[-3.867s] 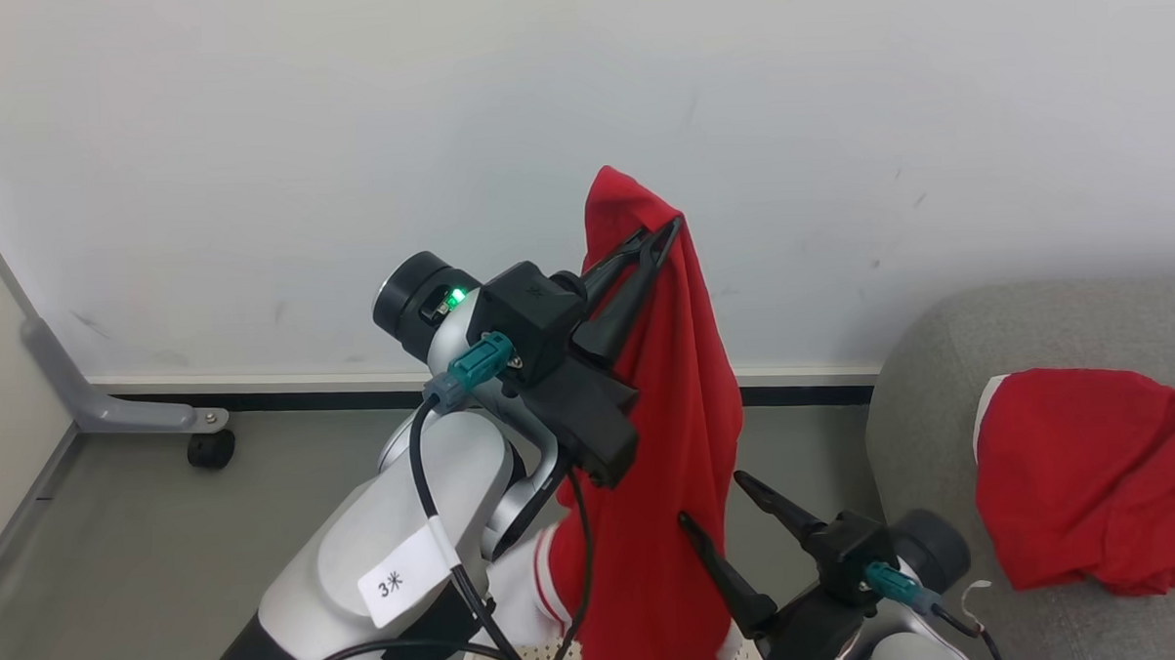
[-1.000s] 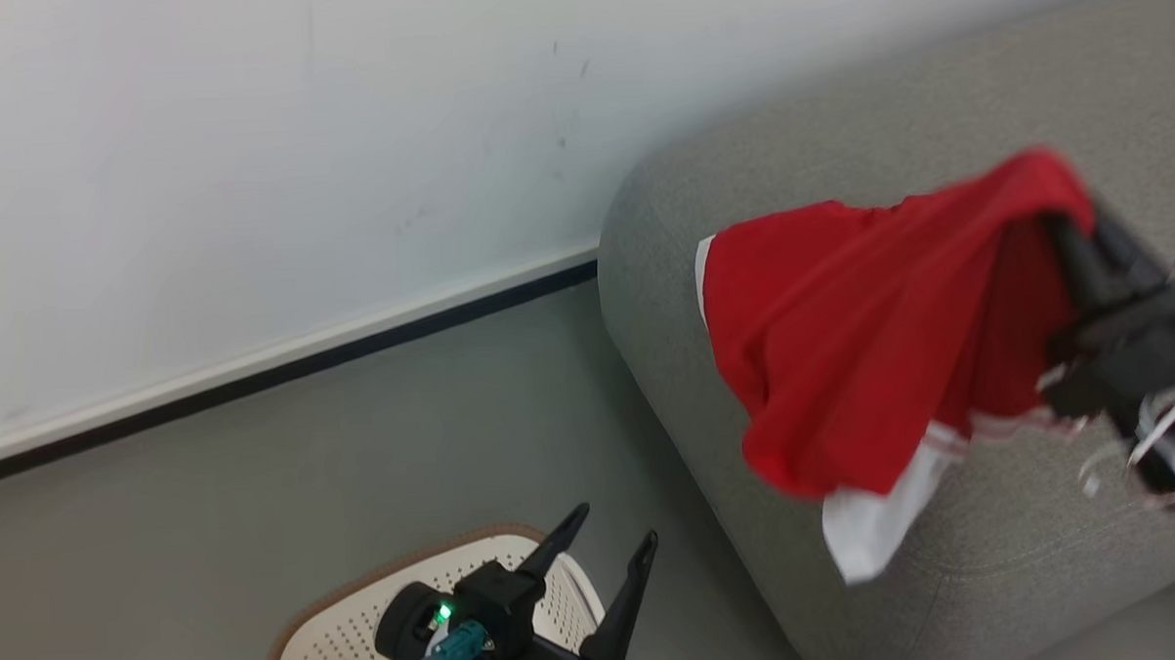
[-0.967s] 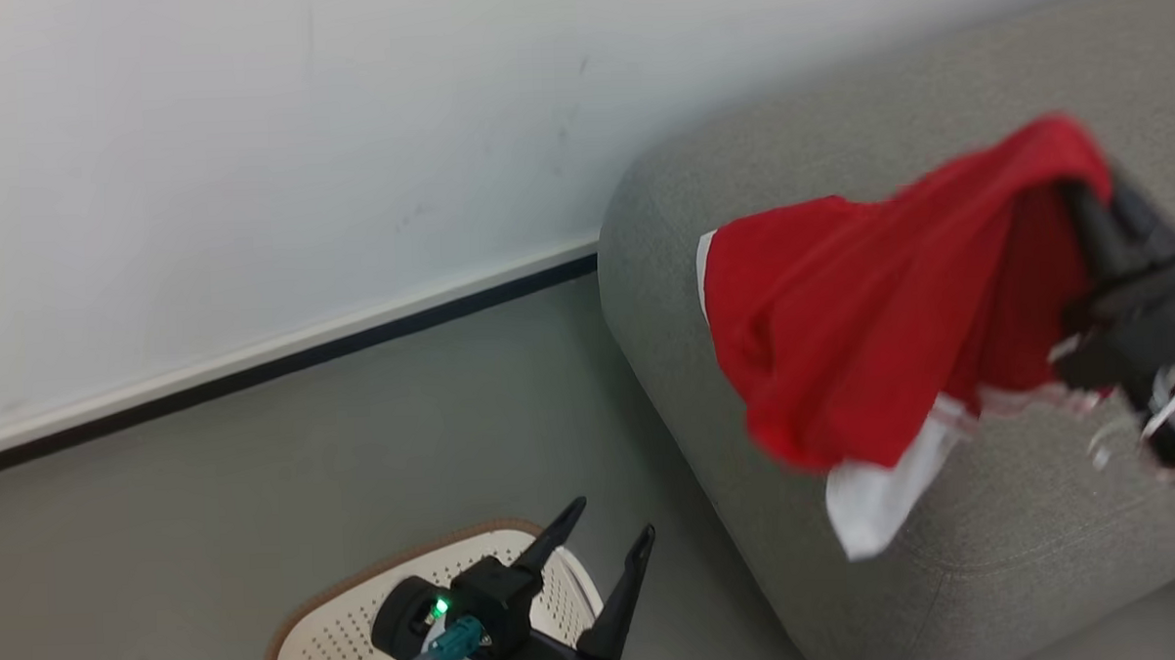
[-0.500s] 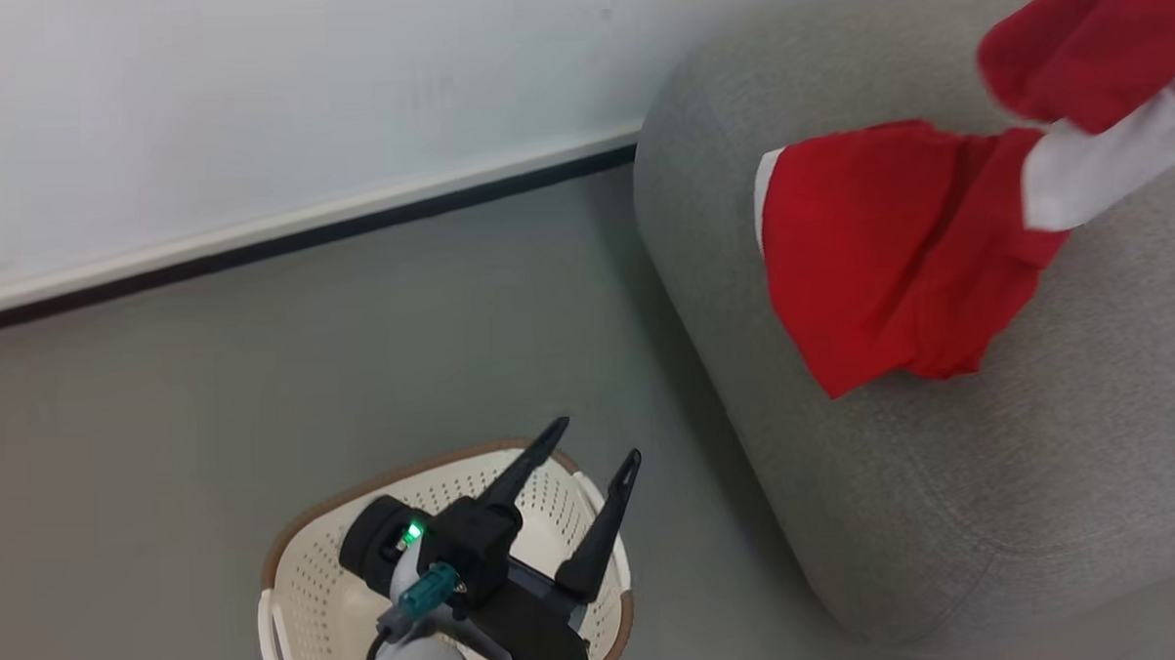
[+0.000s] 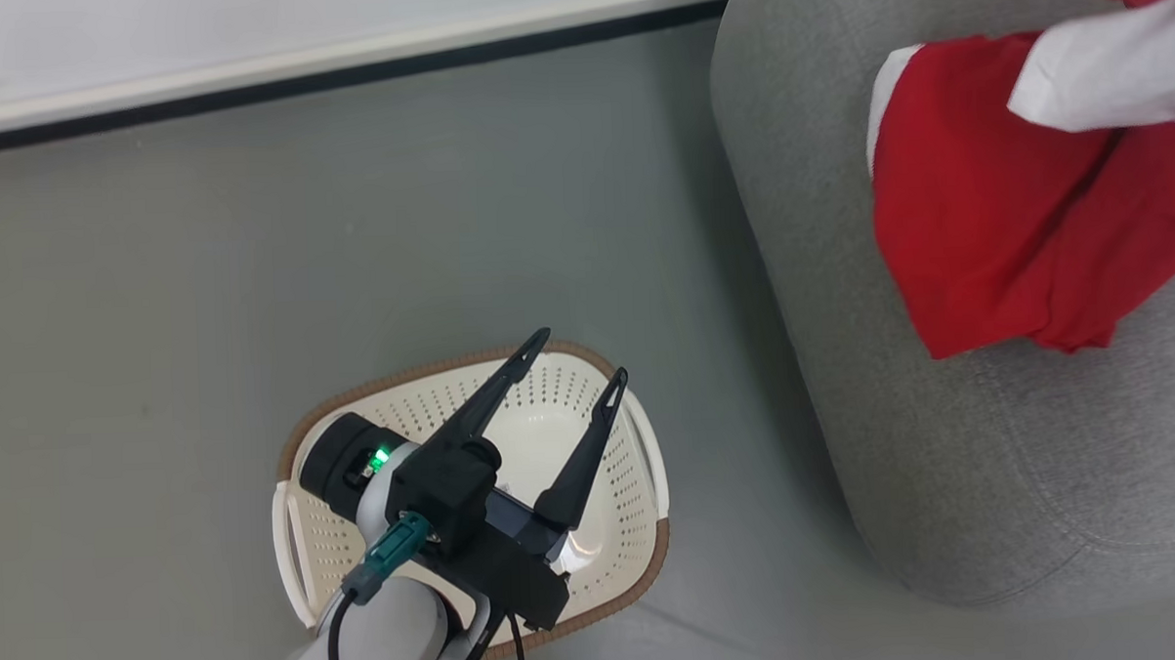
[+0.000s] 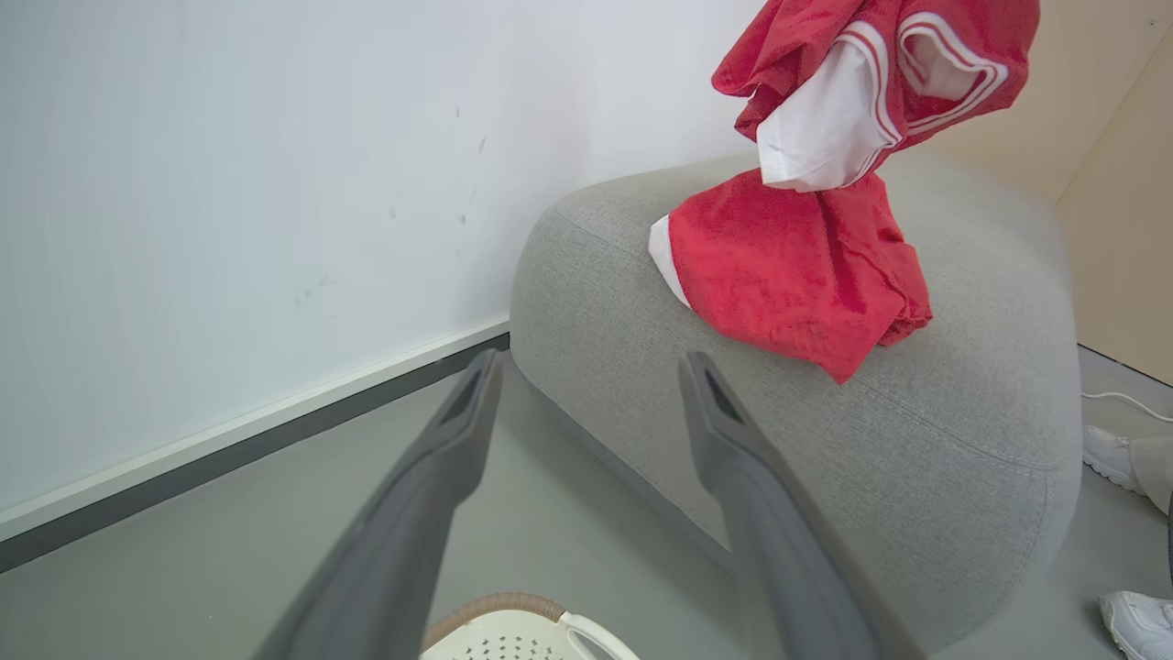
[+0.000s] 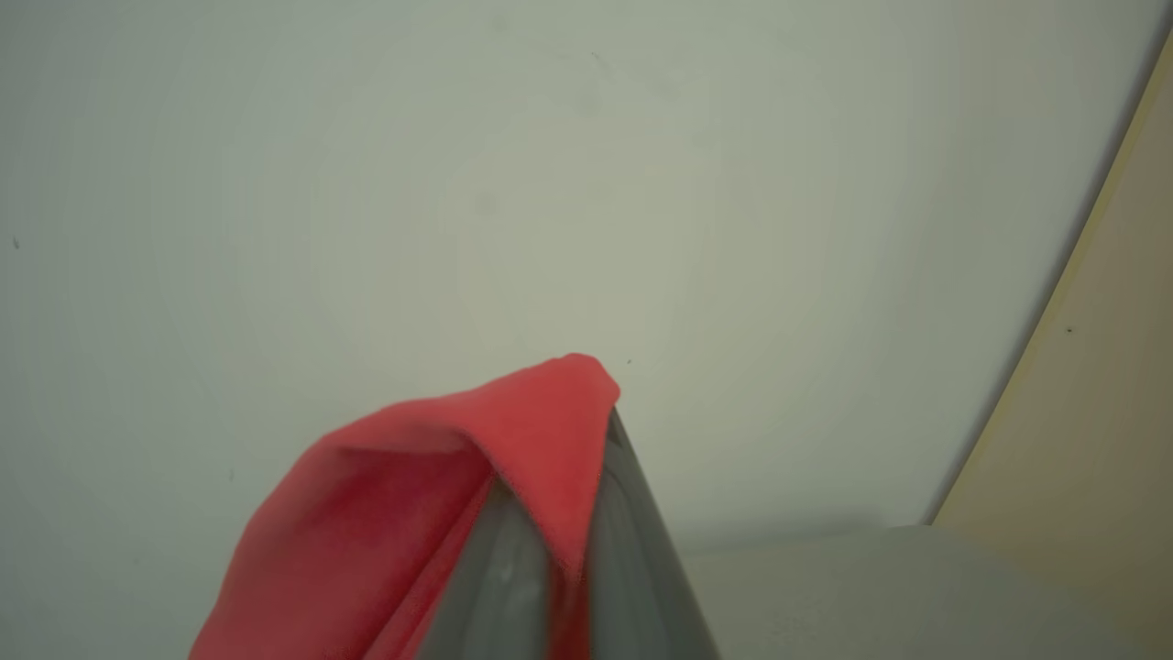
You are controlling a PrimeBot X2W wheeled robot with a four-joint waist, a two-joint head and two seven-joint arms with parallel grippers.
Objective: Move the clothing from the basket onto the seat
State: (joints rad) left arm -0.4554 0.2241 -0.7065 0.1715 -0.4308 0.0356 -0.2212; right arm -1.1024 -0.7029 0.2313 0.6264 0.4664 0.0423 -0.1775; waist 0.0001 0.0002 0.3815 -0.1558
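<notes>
The cream basket (image 5: 642,484) stands on the grey floor, and no clothing shows inside it. My left gripper (image 5: 582,355) hangs over it, open with nothing between its fingers; it appears again in the left wrist view (image 6: 591,367), pointing toward the seat (image 6: 825,440). One red garment (image 5: 995,247) lies crumpled on the grey seat (image 5: 843,360). A second red garment with a white panel (image 6: 871,82) hangs in the air just above the first. My right gripper (image 7: 586,431) is shut on a fold of this red clothing (image 7: 412,513).
A white wall with a pale skirting board and dark strip (image 5: 344,65) runs behind the basket and seat. A person's white shoes (image 6: 1113,458) stand on the floor beyond the seat. A beige panel (image 6: 1118,183) rises behind the seat.
The head camera has tipped down, so the basket and seat sit higher in view. The held garment has been carried out over the seat, above the lying one. Left gripper has opened.
</notes>
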